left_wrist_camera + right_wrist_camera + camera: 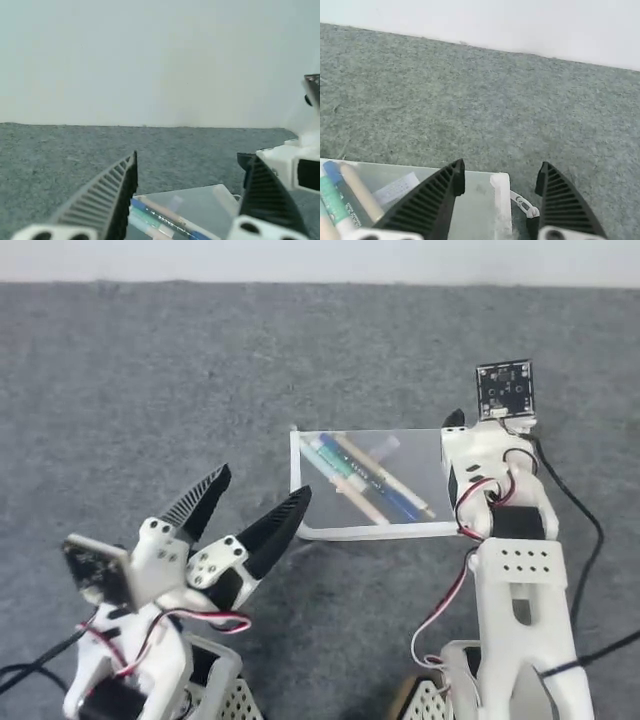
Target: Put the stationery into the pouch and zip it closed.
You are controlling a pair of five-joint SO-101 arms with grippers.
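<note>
Left gripper (265,481) is hovering released near the table's (150,360) front edge; right gripper (502,175) (also released) is straddling the pouch's (330,532) zipper-pull end, pens (372,483) lying inside.

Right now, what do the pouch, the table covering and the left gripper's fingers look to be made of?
Pouch: clear, slightly glossy flexible plastic with white edging; the pens show through it.
Table covering: grey carpet or felt, matte; its surface looks fuzzy and speckled.
Left gripper fingers: matte black hard plastic, probably printed, with ribbed faces.
</note>
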